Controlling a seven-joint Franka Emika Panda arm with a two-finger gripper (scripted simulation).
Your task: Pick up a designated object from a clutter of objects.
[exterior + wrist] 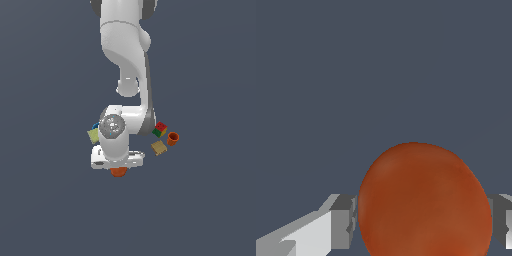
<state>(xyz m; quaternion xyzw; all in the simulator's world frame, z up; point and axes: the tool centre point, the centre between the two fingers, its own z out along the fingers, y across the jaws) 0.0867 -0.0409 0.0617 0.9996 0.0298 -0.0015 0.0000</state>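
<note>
Your jaws are clenched on the orange ball, one finger pressed against each side; the multicoloured cube and orange cup sit close together.

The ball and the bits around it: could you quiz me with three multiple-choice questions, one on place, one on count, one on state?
1. Where is the ball?
A. between the gripper's fingers
B. inside the cup
C. on top of the cube

2. How many items lie grouped at the exterior view's right of the arm?
A. one
B. three
C. six

3. How does the cup stand?
A. upside down
B. on its side
C. upright, mouth up

Answers:
1 A, the wrist view shows a finger at each side of the ball.
2 B, cube, cup and tan block.
3 C, its open mouth faces up.
</note>
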